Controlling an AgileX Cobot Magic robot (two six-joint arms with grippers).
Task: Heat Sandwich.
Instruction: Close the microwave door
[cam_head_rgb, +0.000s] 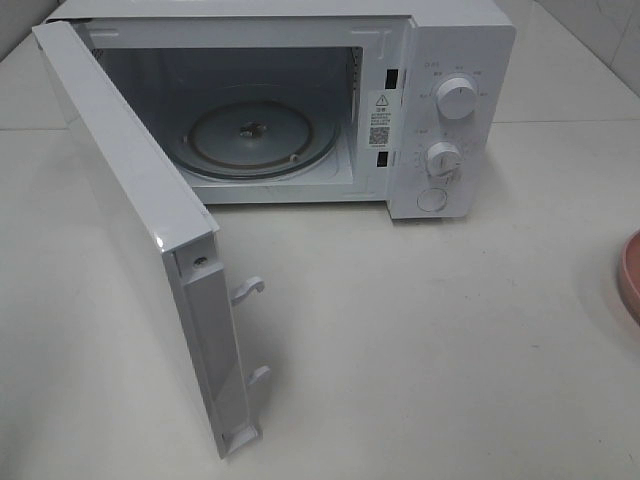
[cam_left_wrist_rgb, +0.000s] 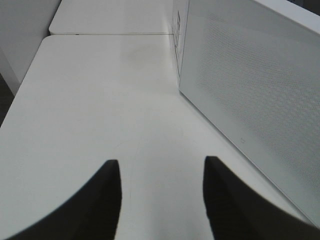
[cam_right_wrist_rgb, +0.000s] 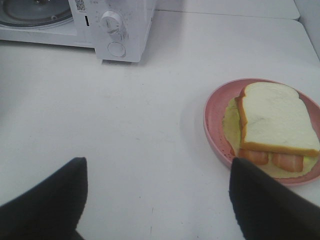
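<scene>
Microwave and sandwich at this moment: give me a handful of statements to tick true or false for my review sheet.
1. The microwave door stands open. True.
2. The sandwich already lies on the glass turntable. False: the turntable is bare, and the sandwich lies on the pink plate on the table.
3. The right gripper has closed on the plate. False: its fingers stand wide apart over the table beside the plate, holding nothing.
4. The left gripper holds nothing; bare table shows between its fingers. True.
5. Only an edge of the plate shows in the exterior high view. True.
</scene>
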